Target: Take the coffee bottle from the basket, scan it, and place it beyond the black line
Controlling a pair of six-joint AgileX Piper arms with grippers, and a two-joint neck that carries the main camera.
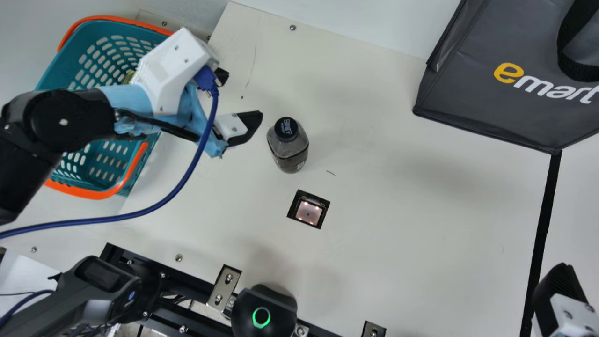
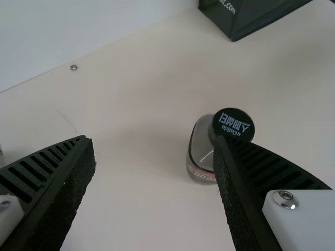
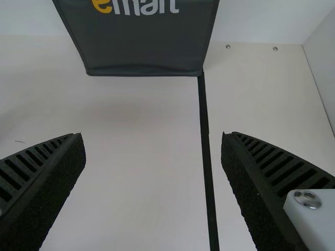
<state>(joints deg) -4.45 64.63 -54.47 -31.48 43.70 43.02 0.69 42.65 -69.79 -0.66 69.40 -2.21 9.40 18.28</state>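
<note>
And there was the coffee bottle (image 1: 289, 152), out of the basket (image 1: 96, 193) and upright on the table (image 1: 412, 224), dark cap on top! The left end effector (image 1: 237, 99) had its fingers spread well apart, gripping nothing, one fingertip near the bottle with a strip of bare table between. In the left wrist view, that finger cut across part of the bottle.

Just beyond the bottle, on the robot's side, sat the square scanner window (image 1: 309, 213), small lights glowing, and the bottle stood near it rather than over it. Over on the right, the black line (image 1: 543, 220) ran down from the corner of the dark bag (image 1: 486, 103), and the bottle was well apart from it, on the scanner's side.

And the right end effector (image 1: 559, 295)? Down by that line, fingers wide open in its wrist view, holding nothing, the line passing through the gap in that view. Quite a scene!
</note>
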